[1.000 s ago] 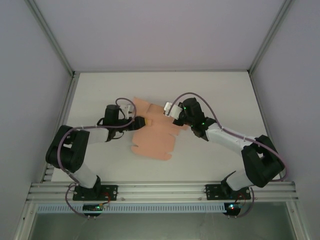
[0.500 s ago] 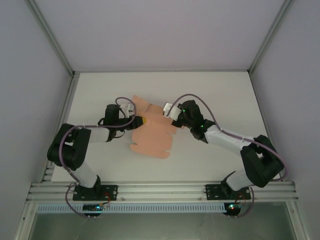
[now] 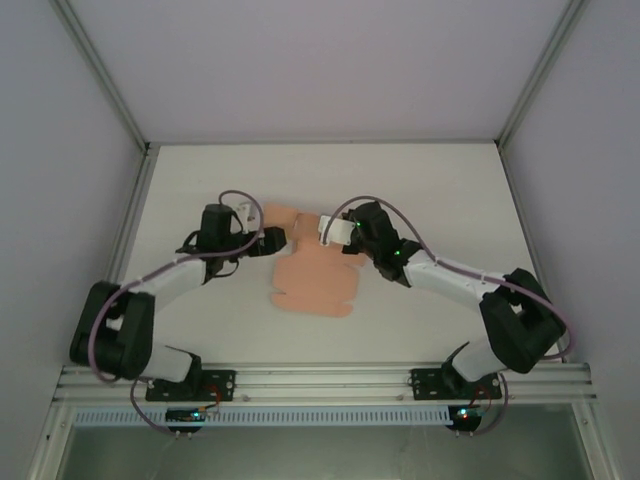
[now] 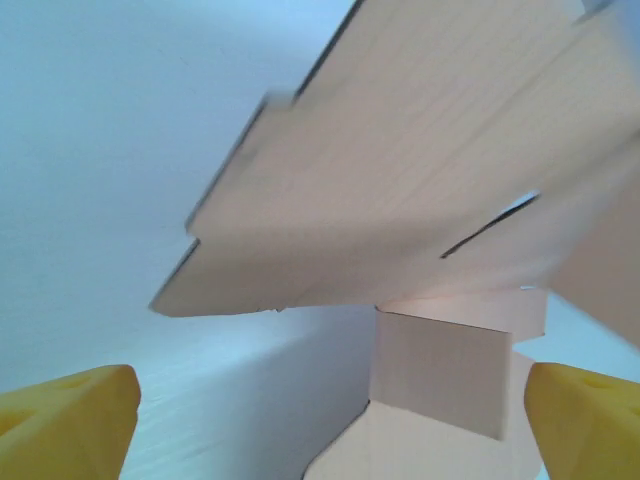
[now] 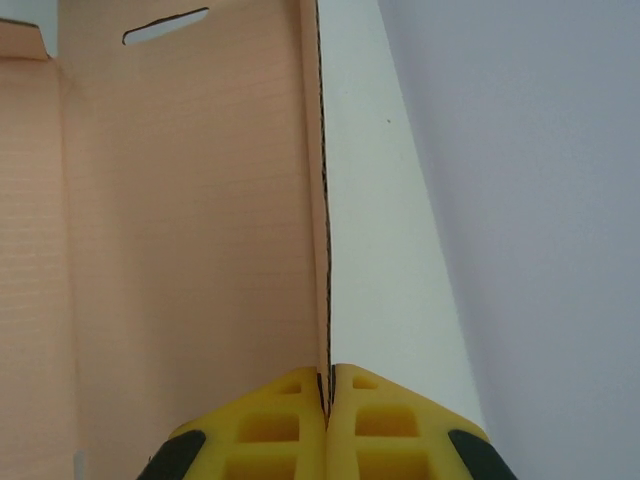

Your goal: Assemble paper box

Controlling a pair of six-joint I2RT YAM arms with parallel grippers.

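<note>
Salmon-pink paper box (image 3: 315, 285); white table (image 3: 450, 200).

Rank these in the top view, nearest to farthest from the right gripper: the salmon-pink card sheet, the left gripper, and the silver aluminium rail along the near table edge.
1. The salmon-pink card sheet, mid-table: its edge is clamped in the right gripper.
2. The left gripper, just to the left, over the sheet's far-left part.
3. The silver aluminium rail, at the near edge.

One salmon-pink die-cut card sheet (image 3: 315, 278), thin, plain. Two black-and-white jointed robot arms: left arm (image 3: 170, 280), right arm (image 3: 450, 280). Two yellow-fingered grippers: left gripper (image 4: 330, 425), right gripper (image 5: 328, 385). One flat white table (image 3: 440, 190).
</note>
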